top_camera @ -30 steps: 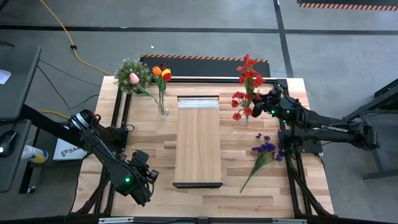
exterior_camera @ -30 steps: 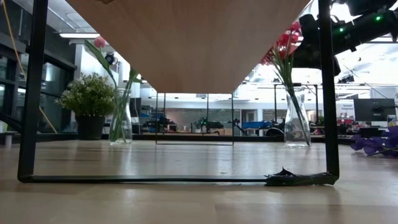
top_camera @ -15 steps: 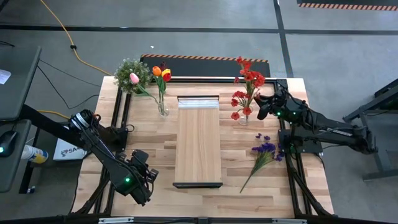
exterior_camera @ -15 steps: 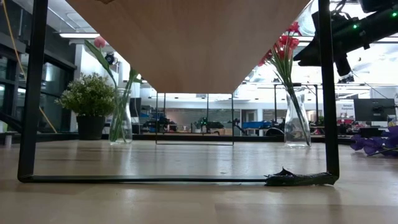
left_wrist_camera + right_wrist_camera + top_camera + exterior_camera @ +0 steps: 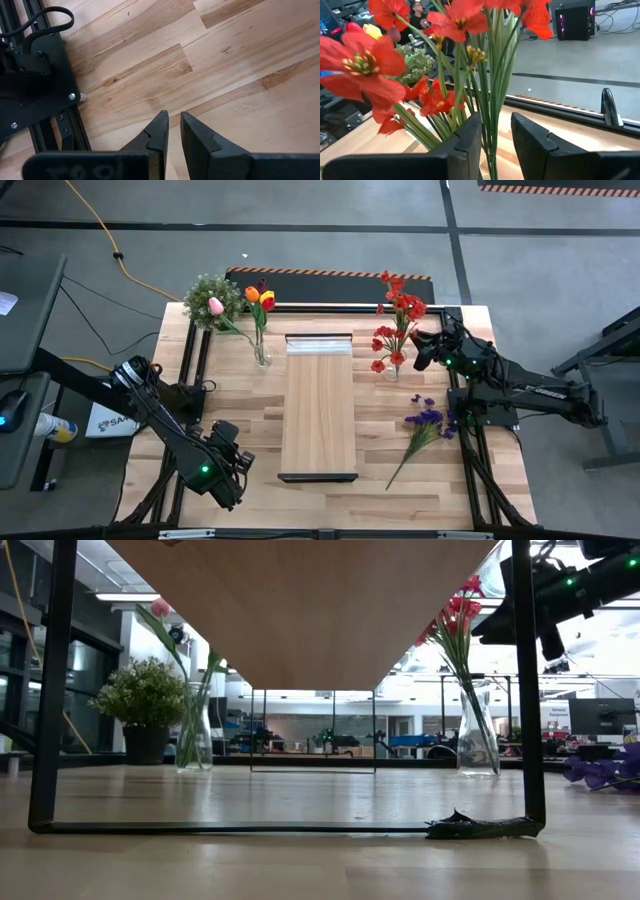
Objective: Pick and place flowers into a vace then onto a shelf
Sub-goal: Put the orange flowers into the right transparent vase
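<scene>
From my station I saw the red flowers (image 5: 396,320) standing upright in a clear glass vase (image 5: 477,745) at the far right part of the bench (image 5: 240,420), a spray of small scarlet blossoms with yellow centres on thin green stems. The right claw (image 5: 420,350) hung just beside them on the outer side, level with the blooms; through its wrist camera the stems rose right in front of its fingers (image 5: 465,145), which stood slightly parted with nothing between them, so I read it as released. A second vase (image 5: 262,355) by the far left end of the shelf (image 5: 319,405) carried the orange and yellow tulips (image 5: 260,298) and a pink one (image 5: 215,306), next to a bushy green potted plant (image 5: 208,292). The purple flowers (image 5: 424,420) lay flat on the bench near the right arm's base, stem pointing toward the near edge, well apart from either claw. The shelf, a long light-wood plank with a black bracket at its near end and a pale strip at the far end, sat in the middle, nothing on it. The left claw (image 5: 238,470) waited over the near left corner, its fingers (image 5: 160,132) nearly together on nothing, only bare wood beyond them.
</scene>
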Robot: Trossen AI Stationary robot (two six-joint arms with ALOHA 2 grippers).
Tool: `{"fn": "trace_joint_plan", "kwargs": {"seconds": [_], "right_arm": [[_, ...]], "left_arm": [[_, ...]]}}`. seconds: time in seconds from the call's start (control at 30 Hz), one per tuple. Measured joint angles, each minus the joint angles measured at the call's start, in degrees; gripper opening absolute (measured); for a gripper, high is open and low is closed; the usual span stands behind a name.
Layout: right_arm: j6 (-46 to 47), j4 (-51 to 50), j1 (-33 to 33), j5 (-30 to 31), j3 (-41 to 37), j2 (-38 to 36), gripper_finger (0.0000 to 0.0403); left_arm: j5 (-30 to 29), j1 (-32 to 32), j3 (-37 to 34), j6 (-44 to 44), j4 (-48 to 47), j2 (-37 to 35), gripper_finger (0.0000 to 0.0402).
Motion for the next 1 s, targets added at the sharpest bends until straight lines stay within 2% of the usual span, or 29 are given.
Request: {"fn": "trace_joint_plan", "kwargs": {"seconds": [0.4,0.57,1.0], "right_arm": [[-2.59,5.98,-0.69,-0.16,0.00,4.11,0.0098],[-2.63,9.53,-2.96,-2.61,0.00,6.75,0.0098],[-1.96,9.60,-5.66,-5.78,0.00,7.17,0.0094]], "left_arm": [[-0.02,0.00,0.00,-0.20,0.02,0.00,0.0085],[-0.02,0.02,0.00,-0.21,0.07,0.00,0.0085],[-0.01,0.02,0.00,-0.20,0.63,0.00,0.0085]]}}
